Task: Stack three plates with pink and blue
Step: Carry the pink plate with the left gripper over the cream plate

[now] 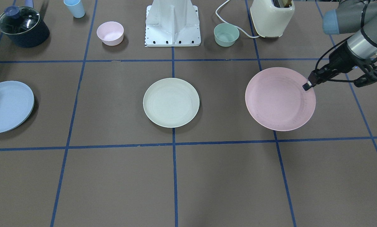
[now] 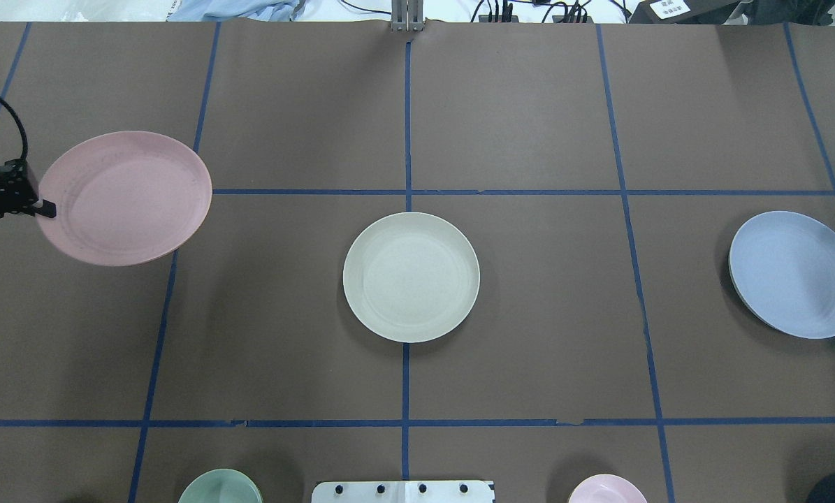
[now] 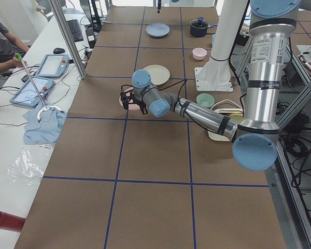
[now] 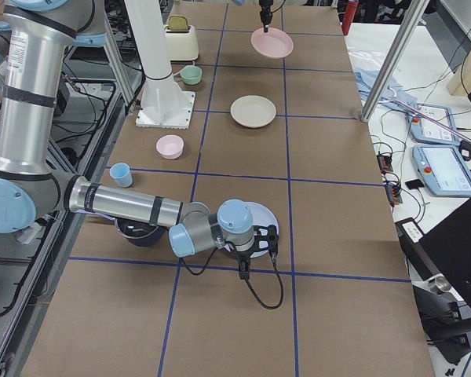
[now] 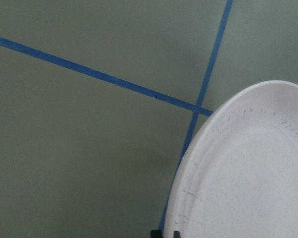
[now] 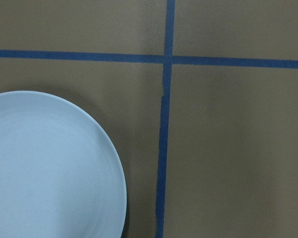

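The pink plate (image 1: 279, 99) hangs slightly tilted over the table on my left side, its rim pinched by my left gripper (image 1: 307, 86), which is shut on it. The overhead view shows this too: plate (image 2: 127, 199), gripper (image 2: 45, 208). The cream-green plate (image 1: 171, 102) lies flat at the table's middle (image 2: 411, 276). The light blue plate (image 1: 7, 105) is on my right side (image 2: 794, 274) and fills the lower left of the right wrist view (image 6: 44, 168). My right gripper (image 4: 255, 243) is at the blue plate's edge, wide open.
Along the robot's side stand a small pink bowl (image 1: 110, 33), a mint-green bowl (image 1: 226, 34), a cream toaster (image 1: 272, 17), a lidded dark pot (image 1: 22, 26), a blue cup (image 1: 74, 8) and the white robot base (image 1: 173, 23).
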`<state>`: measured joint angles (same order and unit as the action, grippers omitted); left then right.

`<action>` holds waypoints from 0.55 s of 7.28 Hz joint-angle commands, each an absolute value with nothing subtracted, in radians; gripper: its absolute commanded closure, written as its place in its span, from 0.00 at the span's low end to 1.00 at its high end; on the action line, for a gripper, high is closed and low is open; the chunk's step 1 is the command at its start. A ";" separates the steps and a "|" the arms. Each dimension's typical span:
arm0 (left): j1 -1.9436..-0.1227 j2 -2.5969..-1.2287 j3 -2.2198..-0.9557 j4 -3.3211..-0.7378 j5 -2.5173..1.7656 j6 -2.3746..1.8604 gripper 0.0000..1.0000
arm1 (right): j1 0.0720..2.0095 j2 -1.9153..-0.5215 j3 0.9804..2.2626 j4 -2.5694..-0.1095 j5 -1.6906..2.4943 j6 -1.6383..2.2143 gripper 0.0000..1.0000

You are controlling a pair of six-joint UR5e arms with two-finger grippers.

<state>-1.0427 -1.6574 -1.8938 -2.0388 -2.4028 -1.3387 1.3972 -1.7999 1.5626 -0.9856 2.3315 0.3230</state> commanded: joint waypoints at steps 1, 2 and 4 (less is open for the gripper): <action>-0.929 -1.753 -1.908 -2.039 -2.390 -1.536 1.00 | 1.316 -1.801 1.514 -0.861 2.315 0.443 0.00; -0.902 -1.782 -1.908 -2.039 -2.388 -1.581 1.00 | 1.284 -1.801 1.513 -0.848 2.298 0.469 0.00; -0.833 -1.831 -1.904 -2.039 -2.347 -1.650 1.00 | 1.255 -1.790 1.480 -0.847 2.289 0.471 0.00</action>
